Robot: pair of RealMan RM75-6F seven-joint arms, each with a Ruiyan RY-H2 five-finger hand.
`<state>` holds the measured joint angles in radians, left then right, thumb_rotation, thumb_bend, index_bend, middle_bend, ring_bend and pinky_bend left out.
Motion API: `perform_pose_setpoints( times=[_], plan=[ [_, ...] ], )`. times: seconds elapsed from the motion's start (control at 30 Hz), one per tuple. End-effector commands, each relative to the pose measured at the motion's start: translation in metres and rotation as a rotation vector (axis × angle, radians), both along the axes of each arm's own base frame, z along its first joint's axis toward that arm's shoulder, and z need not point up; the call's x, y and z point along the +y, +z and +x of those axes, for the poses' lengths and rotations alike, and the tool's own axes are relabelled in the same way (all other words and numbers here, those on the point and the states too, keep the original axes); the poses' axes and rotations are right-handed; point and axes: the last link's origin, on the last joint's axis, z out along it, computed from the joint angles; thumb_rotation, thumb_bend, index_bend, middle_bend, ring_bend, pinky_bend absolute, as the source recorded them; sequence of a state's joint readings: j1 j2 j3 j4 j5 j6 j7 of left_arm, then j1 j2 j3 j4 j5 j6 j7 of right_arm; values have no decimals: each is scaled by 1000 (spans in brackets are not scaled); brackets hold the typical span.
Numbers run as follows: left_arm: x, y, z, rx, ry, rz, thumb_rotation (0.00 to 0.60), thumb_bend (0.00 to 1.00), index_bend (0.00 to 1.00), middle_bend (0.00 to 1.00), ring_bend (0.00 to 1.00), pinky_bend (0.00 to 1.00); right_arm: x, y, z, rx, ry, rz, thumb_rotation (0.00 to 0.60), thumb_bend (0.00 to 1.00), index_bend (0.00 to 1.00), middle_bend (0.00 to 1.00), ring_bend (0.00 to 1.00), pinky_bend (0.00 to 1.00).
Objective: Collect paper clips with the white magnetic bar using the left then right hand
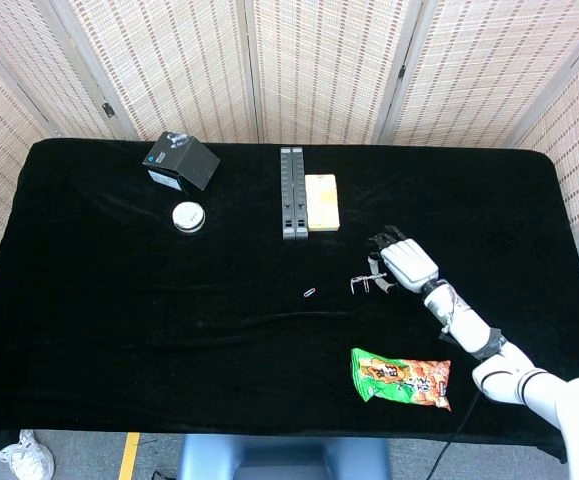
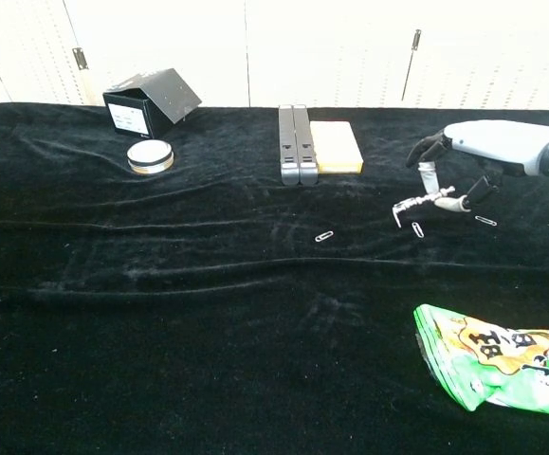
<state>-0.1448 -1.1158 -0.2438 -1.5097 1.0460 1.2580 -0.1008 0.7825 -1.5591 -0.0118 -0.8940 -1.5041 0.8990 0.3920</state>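
Observation:
My right hand [image 1: 403, 262] [image 2: 490, 140] hovers over the right part of the black table and holds the white magnetic bar [image 2: 439, 200] [image 1: 371, 283] by one end. The bar points left and down, with paper clips clinging to its low tip [image 2: 405, 211]. One loose paper clip [image 2: 416, 228] lies just under that tip. Another paper clip [image 2: 485, 220] lies to the right of the hand, and a third [image 2: 324, 235] [image 1: 310, 292] lies further left near the table's middle. Only a fingertip of my left hand is seen, at the left edge of the head view.
A black box [image 1: 182, 161] and a round tin [image 1: 188, 216] sit at the back left. A long grey case [image 1: 291, 192] and a yellow pad [image 1: 320, 202] lie at the back centre. A green snack bag [image 1: 401, 378] lies at the front right.

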Motion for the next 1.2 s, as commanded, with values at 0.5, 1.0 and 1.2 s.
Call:
perform_pose_setpoints(
  times=[0.5, 1.0, 1.2],
  plan=[
    [1, -1, 0, 1, 1, -6, 600, 449, 16, 128, 48, 86, 5, -6, -18, 4, -47, 6, 600, 493, 882, 235, 150, 0],
    [2, -1, -1, 2, 5, -5, 600, 450, 16, 128, 48, 86, 6, -4, -24, -15, -64, -5, 600, 493, 881, 237, 151, 0],
    [2, -2, 0, 6, 2, -6, 600, 450, 16, 128, 48, 86, 11, 7, -21, -52, -39, -31, 600, 494, 882, 237, 151, 0]
  ],
)
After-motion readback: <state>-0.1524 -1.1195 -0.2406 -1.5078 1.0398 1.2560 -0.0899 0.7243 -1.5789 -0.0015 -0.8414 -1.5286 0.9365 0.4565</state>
